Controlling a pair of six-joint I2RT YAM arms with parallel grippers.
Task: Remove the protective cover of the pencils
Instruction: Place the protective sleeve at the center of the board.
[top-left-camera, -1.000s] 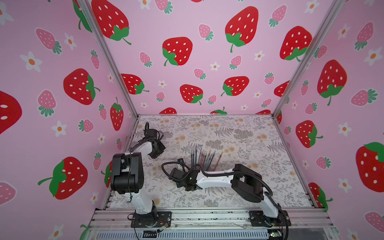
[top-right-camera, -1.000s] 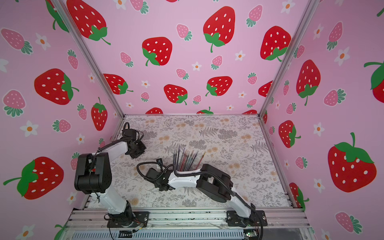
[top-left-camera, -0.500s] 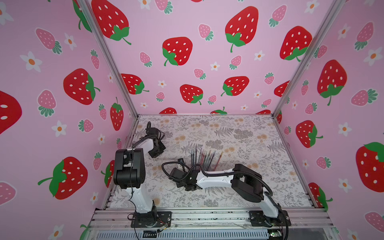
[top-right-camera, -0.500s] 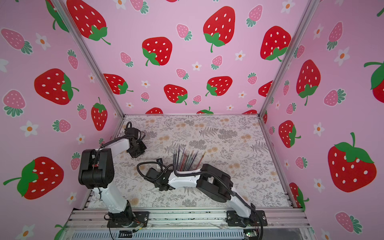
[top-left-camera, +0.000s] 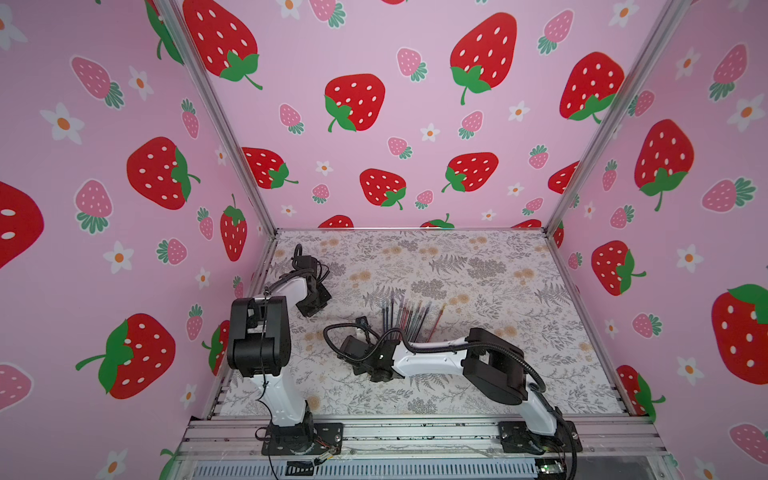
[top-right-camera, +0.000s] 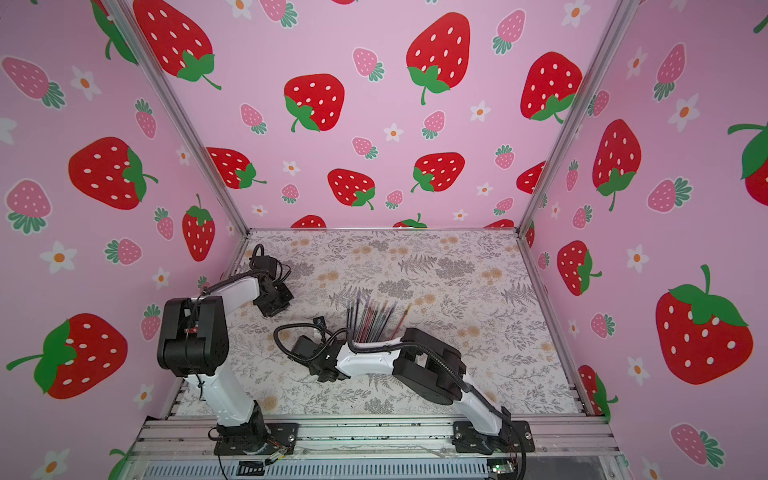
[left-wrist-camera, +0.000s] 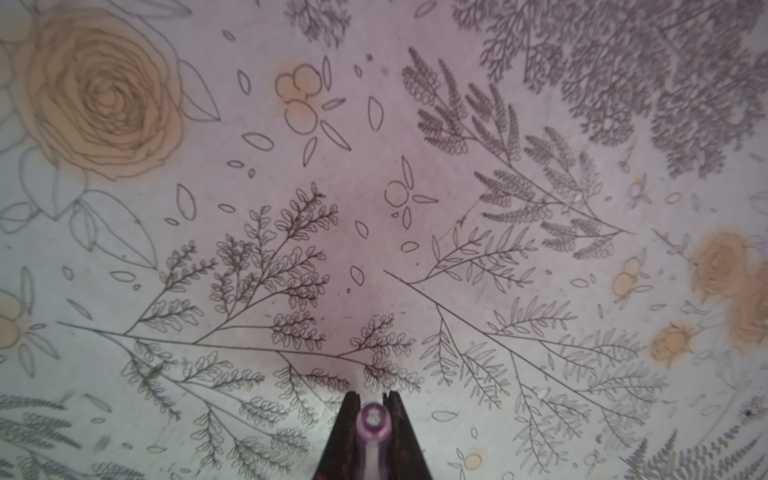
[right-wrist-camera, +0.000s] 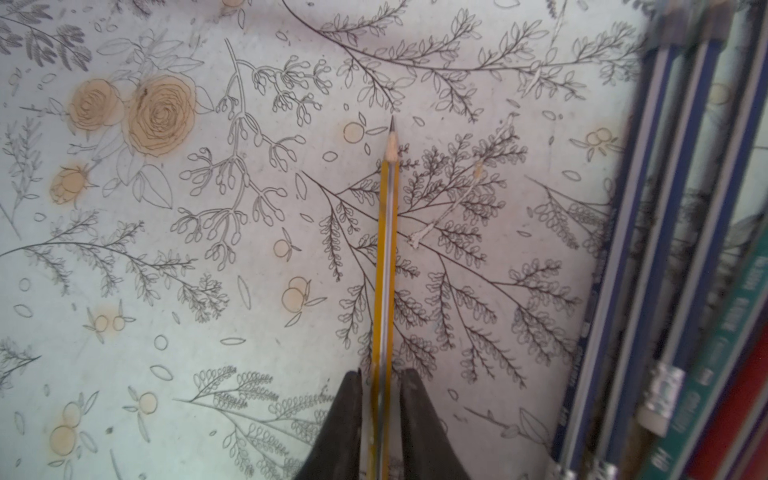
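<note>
Desk, both top views: floral desk; pencils fanned side by side near its middle, just behind the right forearm; same pencils too thin from here to show any cover.
Arms, both top views: left tool low over the desk's left side, well apart from the pencils; right tool low, just beside the fan's near end; jaw state unreadable from here.
Left wrist view: left tool nearly closed, pinching a small purple cover; bare desk beneath, no pencil in sight.
Right wrist view: right tool jaws slightly parted, thin gap beside the yellow pencil running between them; loose rather than clamped, by the look. Sharpened point bare. Other pencils in a row alongside, blurred.
Progress: judged one cover off and separated from its pencil.
Left to do: purple cover to be put down; yellow pencil to be released onto the desk; tips of the other pencils hidden or blurred, so further covers cannot be ruled out.
</note>
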